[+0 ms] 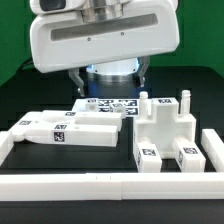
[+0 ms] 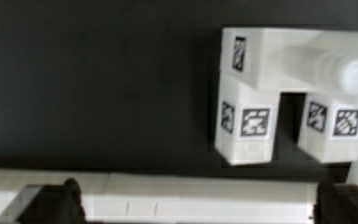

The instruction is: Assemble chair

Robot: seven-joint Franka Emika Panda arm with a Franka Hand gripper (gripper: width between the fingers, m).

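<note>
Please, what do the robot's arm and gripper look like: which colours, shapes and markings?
In the exterior view, the arm shows a big, rounded, glossy white housing with a glowing blue ring below it. In the wrist view, the gripper has two black, blunt fingertips. I see no cables or markings on them.

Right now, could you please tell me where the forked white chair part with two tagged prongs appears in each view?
Exterior view: the forked chair part stands at the exterior view's right, close to the rail.
Wrist view: the forked chair part is in view, tagged prongs pointing toward the rail.
Shared landmark: the white rail.
</note>
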